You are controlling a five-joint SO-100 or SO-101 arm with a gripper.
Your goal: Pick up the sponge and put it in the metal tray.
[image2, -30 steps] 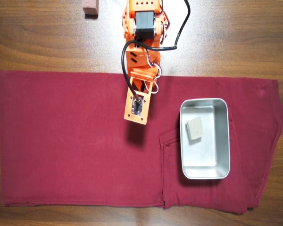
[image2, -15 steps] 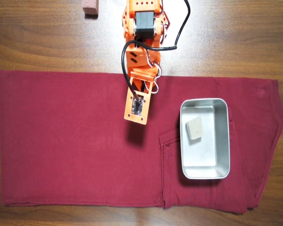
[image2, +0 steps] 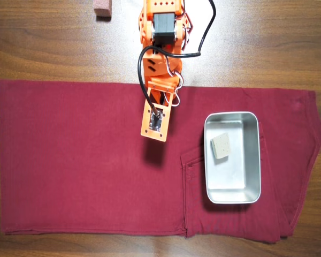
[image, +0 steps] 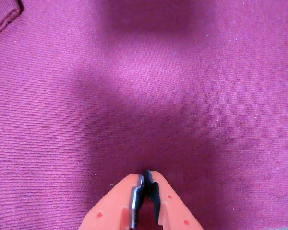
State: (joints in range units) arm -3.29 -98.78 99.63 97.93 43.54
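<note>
Sponge (image2: pixel 221 146) lying inside the metal tray (image2: pixel 255 160), in the upper-left part of the pan as the overhead view shows it, slightly turned against the tray's sides, pale and speckled against the shiny floor. Tray resting on the dark red cloth (image2: pixel 69 160), toward the right of the overhead view, over a stitched pocket seam of what looks like a pair of trousers spread flat. Cloth laid across a brown wooden table (image2: pixel 43 48), wood showing along the top edge and at the corners. Orange arm (image2: pixel 161 32) reaching down from the top centre, black cable looping beside it, wrist plate hanging over the cloth well to the left of the tray. Fingertips hidden under the wrist from above. Small pinkish-brown block (image2: pixel 102 8) at the top edge on bare wood, left of the arm, well apart from everything else.

Seen from the wrist view: gripper (image: pixel 146 178) entering from the bottom edge, two orange fingers (image: pixel 116 206) pressed together at the tips with dark pads meeting, clenched on nothing. Only red cloth (image: pixel 206 72) below, with a soft shadow over the middle and a hem seam in the top-left corner. Neither sponge nor tray showing here.
</note>
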